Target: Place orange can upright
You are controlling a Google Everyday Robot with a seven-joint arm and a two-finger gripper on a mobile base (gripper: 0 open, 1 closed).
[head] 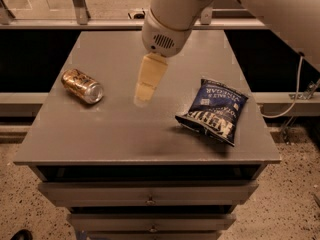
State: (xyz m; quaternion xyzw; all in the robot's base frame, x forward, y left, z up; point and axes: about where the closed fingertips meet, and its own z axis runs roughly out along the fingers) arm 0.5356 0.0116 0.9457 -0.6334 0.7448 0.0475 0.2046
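orange can (pixel 82 85) on its side at the left of the worktop (pixel 125 134), hand (pixel 143 96) near it

we see the can lying slantwise, one silver end toward the front right, well apart from the blue chip bag (pixel 212 111). our hand hangs over the middle of the worktop, right of the can and not touching it; we cannot tell whether it is open or closed. we judge the reach comes next: close across the round body at mid-length so it cannot roll, then tip it onto a silver end.

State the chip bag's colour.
Chip bag: dark blue, white print, camera view; claw hovers between it and orange can.
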